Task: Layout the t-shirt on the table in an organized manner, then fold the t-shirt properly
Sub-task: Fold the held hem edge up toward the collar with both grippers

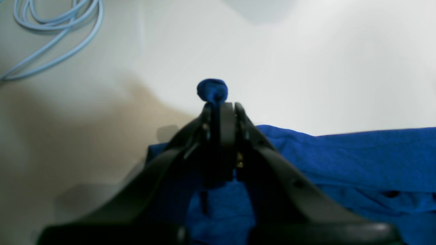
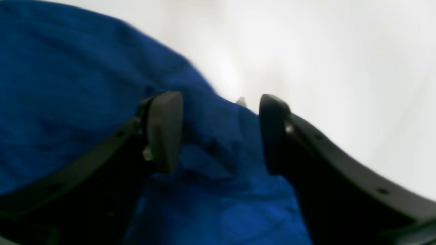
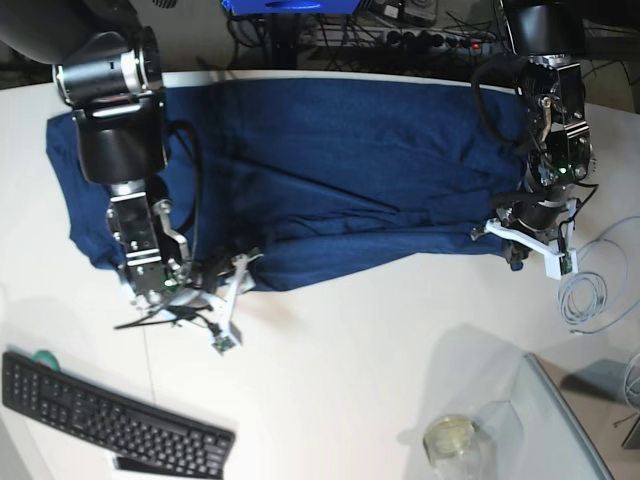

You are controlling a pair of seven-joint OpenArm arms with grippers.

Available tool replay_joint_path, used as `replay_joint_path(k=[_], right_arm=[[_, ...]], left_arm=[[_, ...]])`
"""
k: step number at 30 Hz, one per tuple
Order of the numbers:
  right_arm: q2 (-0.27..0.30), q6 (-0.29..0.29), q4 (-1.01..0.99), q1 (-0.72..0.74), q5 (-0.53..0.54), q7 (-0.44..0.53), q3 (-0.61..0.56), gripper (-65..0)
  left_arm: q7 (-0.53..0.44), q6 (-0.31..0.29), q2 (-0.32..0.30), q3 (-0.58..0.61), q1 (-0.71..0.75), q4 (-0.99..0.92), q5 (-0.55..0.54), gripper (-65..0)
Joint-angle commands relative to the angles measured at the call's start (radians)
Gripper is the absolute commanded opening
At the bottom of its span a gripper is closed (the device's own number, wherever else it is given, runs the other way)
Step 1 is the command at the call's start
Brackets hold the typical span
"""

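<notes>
While the t-shirt (image 3: 340, 170) lies spread across the far half of the white surface (image 3: 380, 340), both arms sit at its near hem, one at each end. Left tool (image 1: 219, 105) is clenched on the t-shirt, jaws pressed together with a small bunched nub of blue fabric (image 1: 212, 90) poking out past the tips; in the base view that tool (image 3: 515, 245) is at the shirt's near corner on the picture's right, close to the surface. Right tool (image 2: 218, 131) is released, jaws standing apart with blue cloth (image 2: 211, 143) lying between them but not pinched; its dark fingertips (image 2: 163, 129) sit over wrinkled fabric near the hem edge, white surface just beyond. In the base view the right tool (image 3: 215, 285) is on the picture's left, low over the shirt's near edge. Shirt is mostly flat with a few diagonal creases through the middle, and one part reaches out toward the surface's left side behind the right arm. Pale blue cable (image 1: 58, 30) coiled on the surface beside the left tool, apart from the shirt. Black keyboard (image 3: 110, 425) at the near left, clear of the shirt; a glass jar (image 3: 450, 440) at the near right, well apart from the cloth
</notes>
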Motion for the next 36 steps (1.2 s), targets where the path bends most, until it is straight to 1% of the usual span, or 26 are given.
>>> replay_joint_path(k=[1, 2, 4, 7, 15, 17, 18, 19, 22, 23, 24, 26, 28, 32, 36], right_arm=[[-0.013, 0.000, 0.009, 0.036, 0.011, 0.021, -0.001, -26.9], [-0.023, 0.000, -0.002, 0.043, 0.011, 0.024, -0.001, -24.3], [-0.040, 0.000, -0.041, 0.069, 0.011, 0.024, -0.001, -21.2], [-0.054, 0.000, -0.102, 0.098, 0.011, 0.044, 0.000, -21.0], [-0.053, -0.009, -0.357, 0.169, 0.011, 0.238, 0.006, -21.5], [-0.051, -0.009, -0.393, 0.175, 0.011, 0.271, 0.006, -24.9], [-0.051, -0.009, -0.398, 0.175, 0.011, 0.285, 0.006, -29.3], [-0.051, -0.009, -0.398, 0.175, 0.011, 0.288, 0.006, -34.8], [-0.051, -0.009, -0.398, 0.175, 0.011, 0.290, 0.006, -57.5], [-0.053, -0.009, -0.398, 0.175, 0.011, 0.290, 0.006, -63.9], [-0.053, -0.009, -0.397, 0.177, 0.011, 0.290, 0.006, -65.0], [-0.051, -0.009, -0.375, 0.177, 0.011, 0.288, 0.005, -64.4], [-0.051, -0.009, -0.311, 0.168, 0.011, 0.276, 0.000, -64.4], [-0.050, -0.008, -0.180, 0.141, 0.009, 0.216, -0.003, -64.4], [-0.050, -0.006, -0.099, 0.128, 0.009, 0.164, -0.003, -64.4]], left_arm=[[-0.024, -0.001, -0.013, -0.004, -0.013, 0.016, -0.004, -65.0], [-0.024, -0.001, -0.013, -0.004, -0.014, 0.015, -0.002, -65.0], [-0.024, -0.001, -0.013, -0.004, -0.014, 0.013, -0.001, -65.0], [-0.024, -0.001, -0.013, -0.004, -0.016, 0.013, -0.001, -65.0], [-0.024, -0.001, -0.013, -0.004, -0.013, 0.012, -0.001, -65.0], [-0.024, -0.001, -0.014, -0.004, -0.013, 0.012, -0.001, -65.0], [-0.024, -0.001, -0.014, -0.005, -0.013, 0.012, -0.001, -65.0], [-0.024, -0.001, -0.014, -0.005, -0.013, 0.012, -0.001, -65.0], [-0.024, -0.001, -0.016, -0.007, -0.013, 0.012, -0.001, -65.0], [-0.024, -0.001, -0.017, -0.007, -0.014, 0.012, -0.001, -65.0], [-0.024, -0.001, -0.017, -0.005, -0.019, 0.012, -0.001, -65.0], [-0.024, -0.001, -0.017, -0.005, -0.024, 0.012, -0.001, -65.0], [-0.024, -0.001, -0.017, -0.005, -0.034, 0.012, 0.001, -65.0], [-0.024, -0.001, -0.016, -0.005, -0.068, 0.012, 0.001, -65.0], [-0.024, -0.001, -0.016, -0.005, -0.097, 0.013, 0.001, -65.0]])
